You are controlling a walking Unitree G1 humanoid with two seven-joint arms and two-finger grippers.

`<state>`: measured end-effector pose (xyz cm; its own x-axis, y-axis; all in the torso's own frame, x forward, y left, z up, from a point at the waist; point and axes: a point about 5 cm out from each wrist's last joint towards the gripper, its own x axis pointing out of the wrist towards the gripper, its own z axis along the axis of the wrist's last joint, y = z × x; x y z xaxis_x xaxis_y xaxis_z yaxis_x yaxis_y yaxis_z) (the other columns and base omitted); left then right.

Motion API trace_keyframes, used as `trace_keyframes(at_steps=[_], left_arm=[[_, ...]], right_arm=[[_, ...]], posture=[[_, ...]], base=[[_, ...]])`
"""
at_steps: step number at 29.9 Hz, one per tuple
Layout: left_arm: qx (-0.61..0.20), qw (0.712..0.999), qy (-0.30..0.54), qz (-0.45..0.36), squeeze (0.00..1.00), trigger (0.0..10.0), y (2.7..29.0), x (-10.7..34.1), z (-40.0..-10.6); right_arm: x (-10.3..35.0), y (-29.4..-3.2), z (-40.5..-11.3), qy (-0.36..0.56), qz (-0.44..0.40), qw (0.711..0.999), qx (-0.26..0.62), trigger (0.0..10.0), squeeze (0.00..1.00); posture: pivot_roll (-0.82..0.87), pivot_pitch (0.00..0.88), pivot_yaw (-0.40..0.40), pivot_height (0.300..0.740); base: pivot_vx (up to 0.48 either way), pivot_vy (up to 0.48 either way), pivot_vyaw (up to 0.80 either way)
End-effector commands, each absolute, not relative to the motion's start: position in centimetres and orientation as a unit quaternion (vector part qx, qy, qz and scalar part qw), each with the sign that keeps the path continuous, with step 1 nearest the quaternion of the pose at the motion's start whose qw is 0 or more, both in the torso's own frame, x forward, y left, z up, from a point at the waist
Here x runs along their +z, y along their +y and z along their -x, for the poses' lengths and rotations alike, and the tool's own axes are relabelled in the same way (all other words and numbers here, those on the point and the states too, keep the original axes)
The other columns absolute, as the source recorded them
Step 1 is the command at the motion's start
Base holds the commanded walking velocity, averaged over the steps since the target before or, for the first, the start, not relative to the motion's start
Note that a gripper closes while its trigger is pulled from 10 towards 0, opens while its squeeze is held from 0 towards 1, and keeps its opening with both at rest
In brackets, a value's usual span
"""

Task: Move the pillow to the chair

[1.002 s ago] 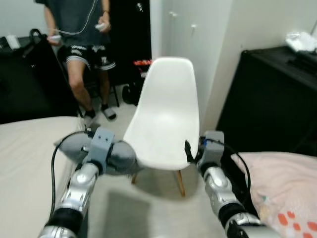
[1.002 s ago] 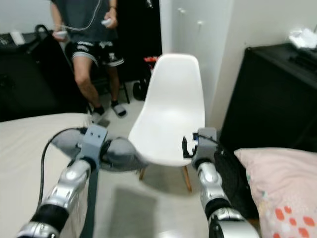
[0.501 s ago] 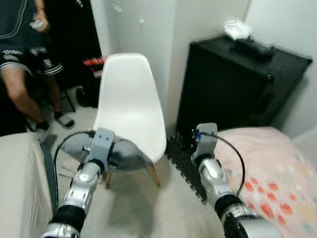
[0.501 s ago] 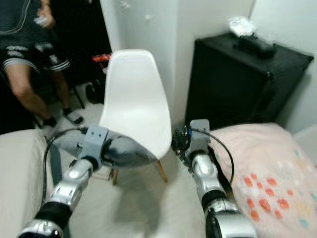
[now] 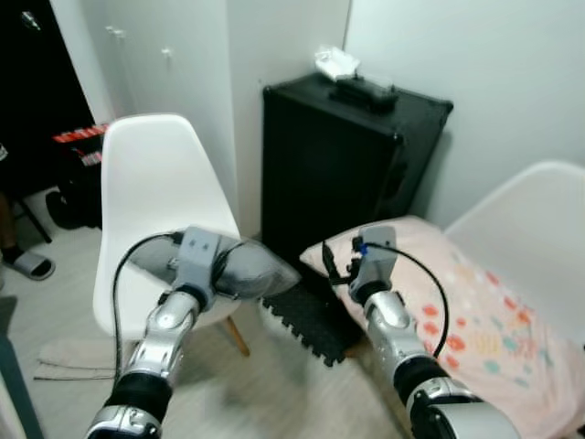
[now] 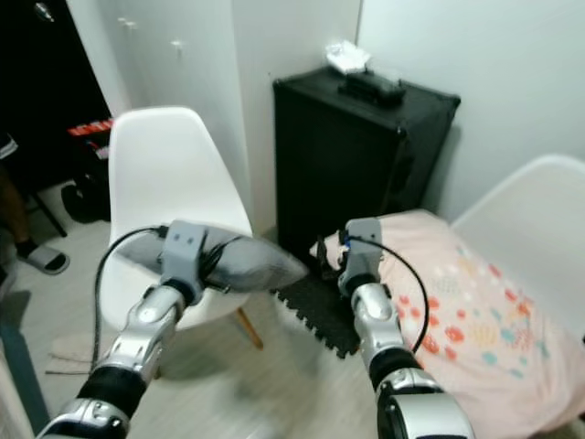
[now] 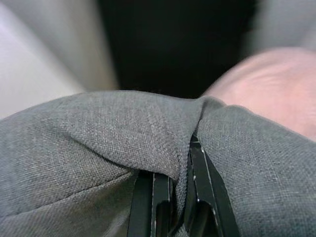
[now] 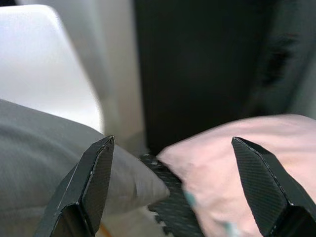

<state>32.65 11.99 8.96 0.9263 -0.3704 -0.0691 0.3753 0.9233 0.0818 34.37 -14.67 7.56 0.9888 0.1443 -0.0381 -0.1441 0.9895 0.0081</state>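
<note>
View swung right; pillow (image 5: 233, 270) still in L fingers (image 7: 200, 182).

Both arms reach forward, left gripper (image 7: 173, 207) clamped, right gripper (image 8: 173, 185) spread wide.

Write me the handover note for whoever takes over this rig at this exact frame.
Left gripper: shut on the grey pillow, pinching a fold of the cloth and holding it up in the air.
Right gripper: open, holding nothing, raised beside the pink bedding.
White chair: ahead on the left, next to the black cabinet; the pillow hangs in front of its seat.
Done: pillow picked up and carried near the chair.
Left: carry the pillow on to the other white chair, on the right, then let go.
</note>
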Motion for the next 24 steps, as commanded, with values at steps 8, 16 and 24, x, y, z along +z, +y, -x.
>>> trace_keyframes(at_steps=[8, 16, 24], left_arm=[[-0.295, 0.953, -0.051, -0.050, 0.00, 10.0, 7.5, 11.4, -31.8], [-0.236, 0.969, -0.048, -0.047, 0.00, 10.0, 9.6, 11.3, -32.5], [-0.180, 0.982, -0.052, -0.032, 0.00, 10.0, 12.6, 11.8, -32.8]], right_arm=[[7.2, -14.7, -34.2, 0.027, -0.005, 0.997, 0.070, 10.0, 0.00], [6.9, -15.2, -33.9, 0.028, -0.008, 0.998, 0.060, 10.0, 0.00], [7.4, -15.7, -34.2, 0.019, -0.029, 0.998, 0.053, 10.0, 0.00]], posture=[[0.05, 0.000, 0.008, 0.740], [0.05, 0.000, 0.002, 0.740], [0.06, 0.000, -0.012, 0.740]], base=[[0.000, 0.000, -0.80], [0.000, 0.000, -0.80], [0.000, 0.000, -0.80]])
